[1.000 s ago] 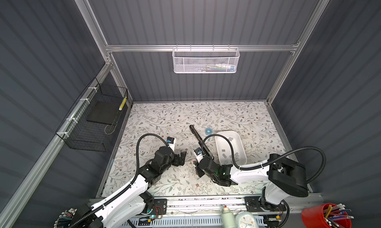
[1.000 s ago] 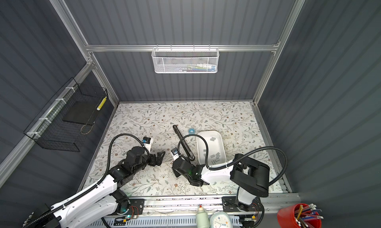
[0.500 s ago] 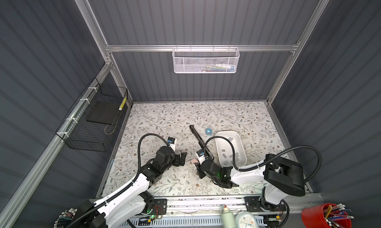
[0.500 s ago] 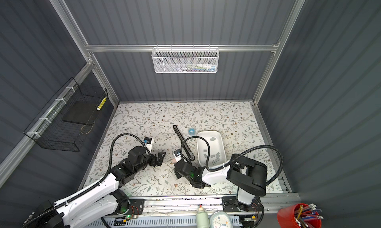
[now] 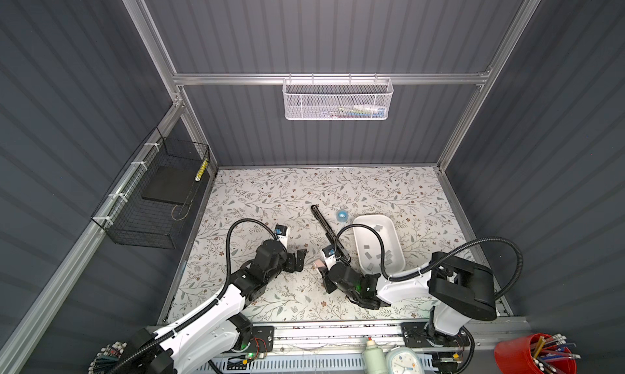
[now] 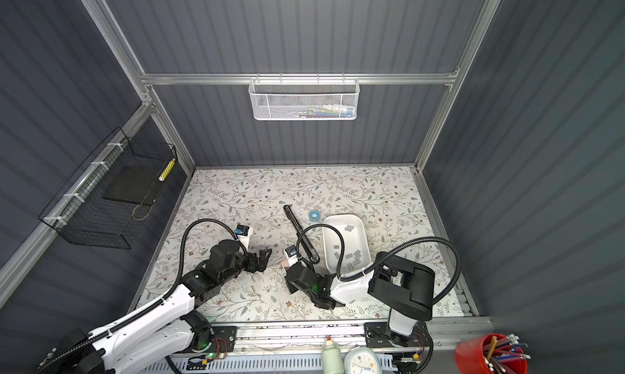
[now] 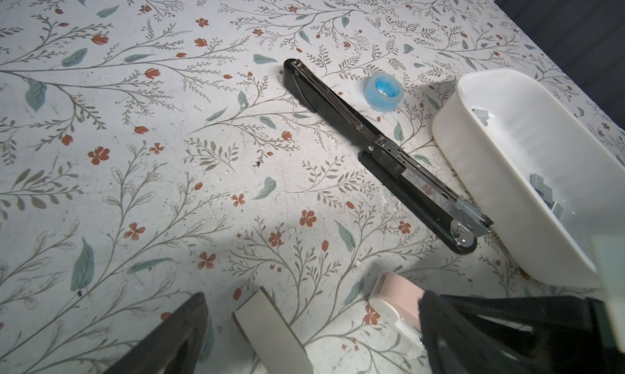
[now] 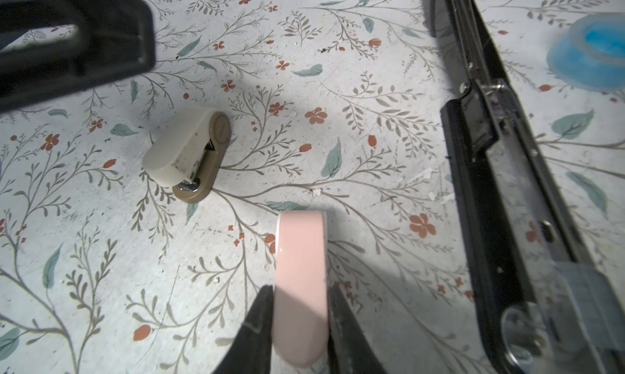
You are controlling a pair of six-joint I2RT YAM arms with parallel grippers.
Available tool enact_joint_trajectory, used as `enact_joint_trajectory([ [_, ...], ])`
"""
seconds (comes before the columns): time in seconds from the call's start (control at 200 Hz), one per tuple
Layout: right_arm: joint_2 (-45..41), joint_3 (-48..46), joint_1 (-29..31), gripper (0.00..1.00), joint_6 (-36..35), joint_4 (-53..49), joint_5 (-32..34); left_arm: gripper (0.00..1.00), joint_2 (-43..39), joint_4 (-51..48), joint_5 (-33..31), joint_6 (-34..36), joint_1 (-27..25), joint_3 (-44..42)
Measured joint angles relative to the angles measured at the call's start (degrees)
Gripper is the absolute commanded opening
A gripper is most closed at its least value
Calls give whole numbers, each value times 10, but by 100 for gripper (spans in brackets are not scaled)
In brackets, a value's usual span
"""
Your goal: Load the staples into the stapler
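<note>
Step in hand, by est.: pre-load, no strip picked yet. R jaws clamped narrow on pink item (image 8: 301, 254), near stapler (image 7: 382, 149) laid open flat on worktop (image 7: 135, 172). L jaws wide open, empty. Staples (image 7: 541, 186) in tray (image 7: 490, 159) beside stapler. Next: park pink item clear, fetch one strip, align w/ rail.

Three sides are closed off by dark grey ribbed wall panels (image 5: 321, 27), all held in an aluminium frame (image 5: 236, 79). A white mesh basket (image 5: 304, 101) is hung off the far crossbar. A black wire basket (image 5: 142, 227) is zip-tied to the left rail, with a dark flat slab (image 5: 165, 188) laid inside. The tabletop (image 5: 270, 193) is covered in a pale floral print. A red cup (image 5: 510, 360) stuffed with pens is parked at the near right corner, and a small clock (image 5: 404, 362) is set along the near edge. Shadows are kept soft.
</note>
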Motion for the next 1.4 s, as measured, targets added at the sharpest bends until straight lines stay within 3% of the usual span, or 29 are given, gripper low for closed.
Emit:
enact_joint_trajectory([
  [1.161,80,35,43,22,58,41,106,98,4,0,4,0,0,0],
  [1.396,77,38,40,37,63,9,82,98,3,0,4,0,0,0],
])
